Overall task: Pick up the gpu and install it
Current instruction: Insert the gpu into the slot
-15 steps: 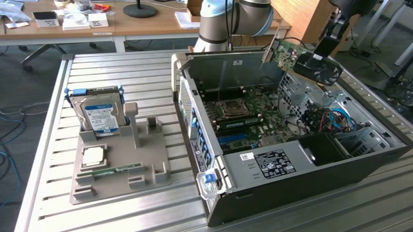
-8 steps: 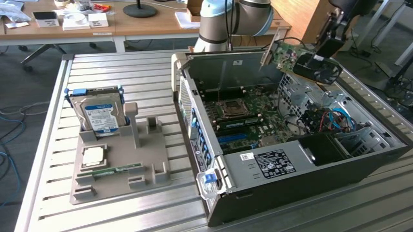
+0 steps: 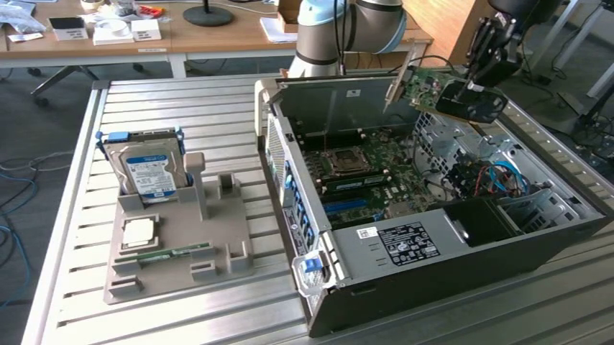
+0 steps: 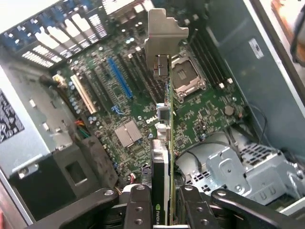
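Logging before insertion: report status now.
Both jaws shut on the graphics card. Card hangs over the open computer case, not seated. Nothing seen between card and motherboard.

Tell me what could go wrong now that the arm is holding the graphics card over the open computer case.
The gripper clamps the gpu at one end only, so it might tilt or slip. Its metal bracket hangs over the motherboard by the bare CPU socket and could hit it if lowered off line with the blue slot. Loose cables may snag.
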### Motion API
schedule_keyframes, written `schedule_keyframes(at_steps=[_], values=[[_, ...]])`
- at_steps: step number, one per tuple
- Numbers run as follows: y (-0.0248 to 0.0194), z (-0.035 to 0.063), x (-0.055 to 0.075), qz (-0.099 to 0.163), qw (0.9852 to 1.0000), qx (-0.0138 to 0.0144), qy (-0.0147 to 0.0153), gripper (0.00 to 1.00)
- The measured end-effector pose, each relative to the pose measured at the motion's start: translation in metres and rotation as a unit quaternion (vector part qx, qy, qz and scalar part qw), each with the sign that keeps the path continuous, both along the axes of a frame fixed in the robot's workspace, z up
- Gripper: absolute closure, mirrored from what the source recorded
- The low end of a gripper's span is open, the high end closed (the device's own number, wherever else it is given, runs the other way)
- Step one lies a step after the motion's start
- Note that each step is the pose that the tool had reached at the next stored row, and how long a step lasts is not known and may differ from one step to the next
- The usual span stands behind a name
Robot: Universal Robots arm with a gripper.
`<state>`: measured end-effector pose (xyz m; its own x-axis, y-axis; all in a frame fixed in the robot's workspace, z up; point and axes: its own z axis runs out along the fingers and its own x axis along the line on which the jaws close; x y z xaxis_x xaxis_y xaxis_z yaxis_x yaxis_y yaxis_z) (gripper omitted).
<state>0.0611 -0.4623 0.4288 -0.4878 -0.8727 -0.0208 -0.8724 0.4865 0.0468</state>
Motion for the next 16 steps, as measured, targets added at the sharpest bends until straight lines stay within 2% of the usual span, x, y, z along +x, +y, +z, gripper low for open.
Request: schedule_keyframes(at_steps=[4,7,16], values=[[0.0,-0.0002,0.0,0.034,0.9994,0.0,0.0,0.73],[0.0,-0.0004,0.0,0.059,0.9983,0.0,0.0,0.73],[0.0,-0.0004,0.0,0.064,0.998,0.0,0.0,0.73]])
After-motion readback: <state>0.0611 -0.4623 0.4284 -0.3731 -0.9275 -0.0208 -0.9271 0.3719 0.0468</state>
